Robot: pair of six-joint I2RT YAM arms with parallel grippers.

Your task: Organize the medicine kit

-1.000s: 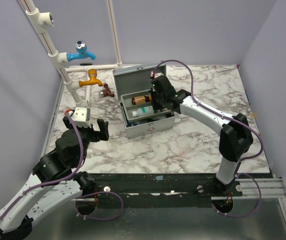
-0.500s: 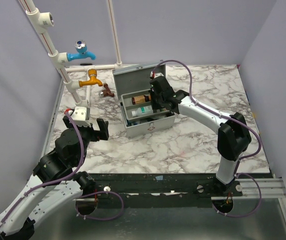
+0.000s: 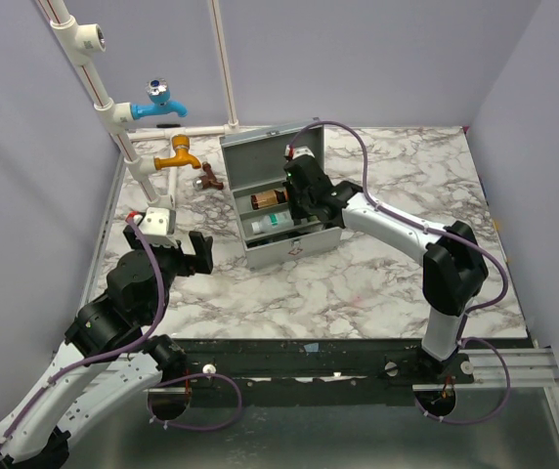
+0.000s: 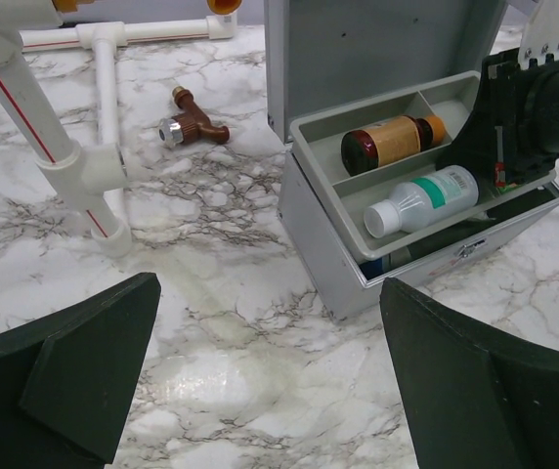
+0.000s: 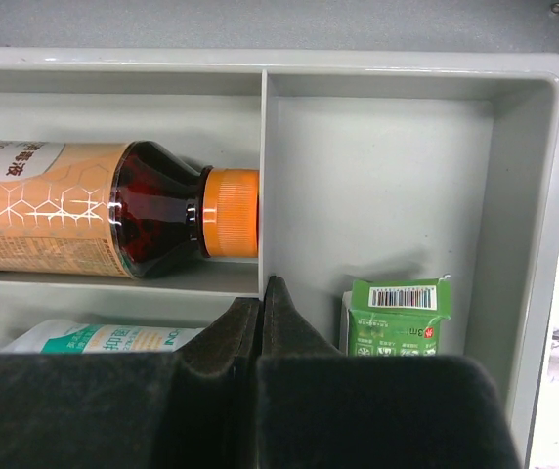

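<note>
The medicine kit (image 3: 294,244) stands open, lid up, mid-table (image 3: 377,283). The right tool (image 5: 265,293) pinches the divider of its grey tray (image 5: 387,195), beside an amber bottle (image 5: 113,220). The left tool (image 3: 197,252) is spread wide, off to the kit's left.

The medicine kit (image 3: 260,161) is grey, the table (image 3: 358,283) marbled white.

light: bright, even, soft shadows | glare: faint sheen on marble | blur: near jaws soft in wrist views

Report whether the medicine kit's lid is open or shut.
Open: the lid stands raised behind the tray, exposing an amber bottle and white bottle.
</note>
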